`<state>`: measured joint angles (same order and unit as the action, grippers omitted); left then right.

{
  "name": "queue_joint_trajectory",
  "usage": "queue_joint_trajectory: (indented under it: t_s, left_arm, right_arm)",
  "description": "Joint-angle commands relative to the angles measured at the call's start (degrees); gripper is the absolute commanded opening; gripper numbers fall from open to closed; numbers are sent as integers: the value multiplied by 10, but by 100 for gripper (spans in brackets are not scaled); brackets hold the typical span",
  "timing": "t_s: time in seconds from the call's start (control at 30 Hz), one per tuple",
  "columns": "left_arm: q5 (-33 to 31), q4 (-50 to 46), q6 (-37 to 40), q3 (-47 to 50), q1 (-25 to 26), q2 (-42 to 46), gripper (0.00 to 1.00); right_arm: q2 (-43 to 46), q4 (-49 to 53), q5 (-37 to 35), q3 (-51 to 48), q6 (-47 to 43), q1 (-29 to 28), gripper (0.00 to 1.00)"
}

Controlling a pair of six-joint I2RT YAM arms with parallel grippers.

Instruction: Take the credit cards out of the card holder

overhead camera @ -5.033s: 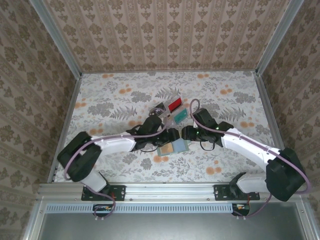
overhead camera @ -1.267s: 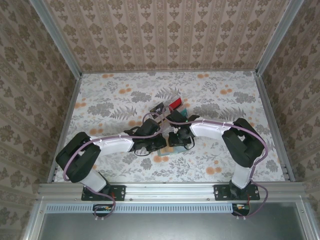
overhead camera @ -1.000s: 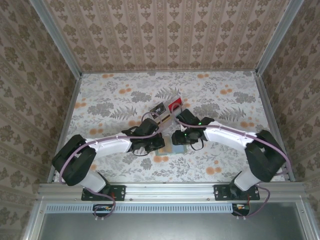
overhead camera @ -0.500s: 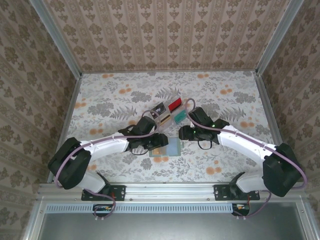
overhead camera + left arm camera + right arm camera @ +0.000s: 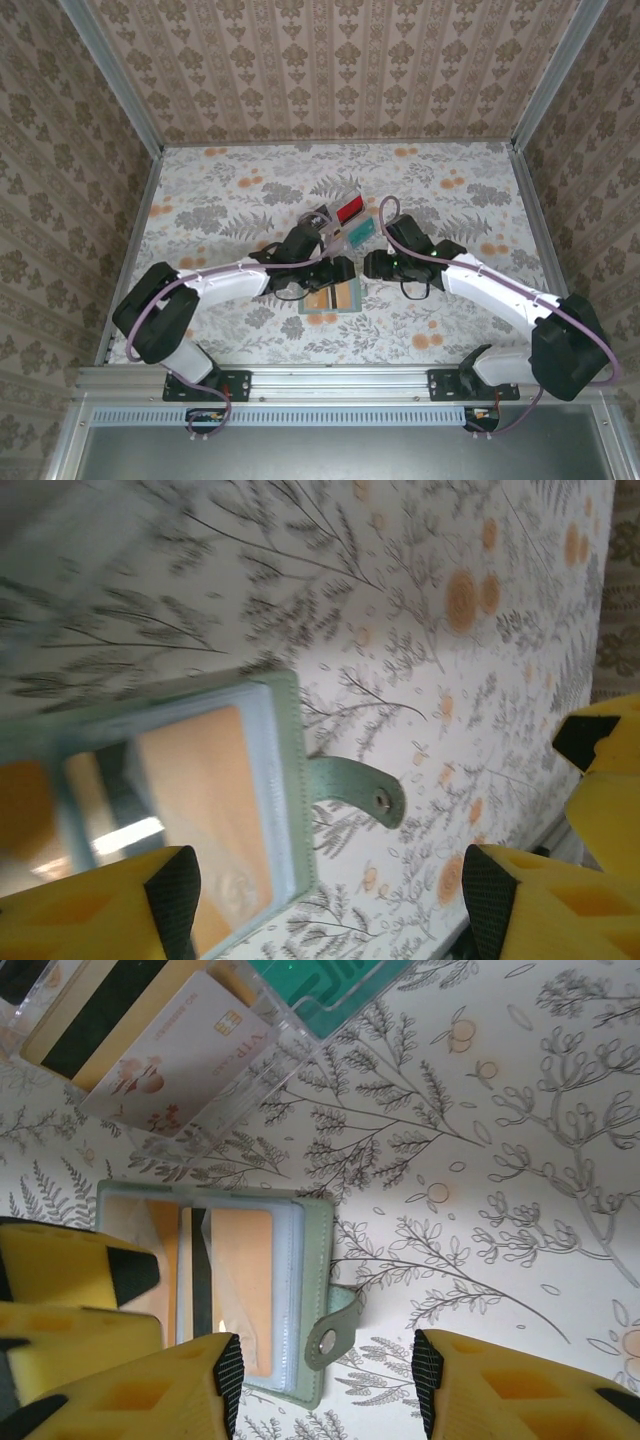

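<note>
The pale green card holder [image 5: 335, 299] lies open on the flowered table. A tan card [image 5: 243, 1280] sits in its clear sleeve, and the snap strap [image 5: 325, 1338] sticks out to the side. My left gripper [image 5: 338, 273] hovers open over the holder [image 5: 283, 780], whose near corner is between the spread pads, untouched. My right gripper [image 5: 369, 265] is open just right of the holder [image 5: 316, 1250], with the strap lying loose between its fingertips. A red card [image 5: 350, 209], a teal card [image 5: 362, 232] and a dark card [image 5: 318, 216] rest just behind.
A clear plastic tray [image 5: 262, 1035] holds the loose cards, including a pale flowered card [image 5: 190, 1065], right behind the holder. My left gripper's yellow fingers [image 5: 60, 1260] cover the holder's left panel. Metal rails and papered walls border the table [image 5: 220, 200].
My left gripper has opened from shut and shifted right over the holder. The right gripper has drawn back to the holder's right side, staying open.
</note>
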<state>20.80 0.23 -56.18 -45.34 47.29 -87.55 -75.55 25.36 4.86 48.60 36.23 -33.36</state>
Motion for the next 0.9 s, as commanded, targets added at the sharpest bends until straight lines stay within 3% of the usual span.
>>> queue_joint_trajectory:
  t_s: [0.0, 0.17, 0.37, 0.53, 0.87]
  left_arm:
    - [-48, -54, -5, 22, -8, 41, 71]
    - [-58, -49, -29, 59, -11, 62, 62]
    - [-70, -56, -50, 73, -5, 73, 48]
    - [-65, -42, -55, 78, 1, 67, 45]
    - [-39, 3, -64, 77, 8, 29, 33]
  right_arm:
    - [-35, -18, 47, 4, 9, 0, 48]
    - [-93, -29, 73, 22, 27, -27, 39]
    - [-130, -14, 43, 50, 32, -65, 35]
    - [-165, 32, -5, 95, 19, -88, 35]
    - [-243, 65, -5, 137, 29, -102, 31]
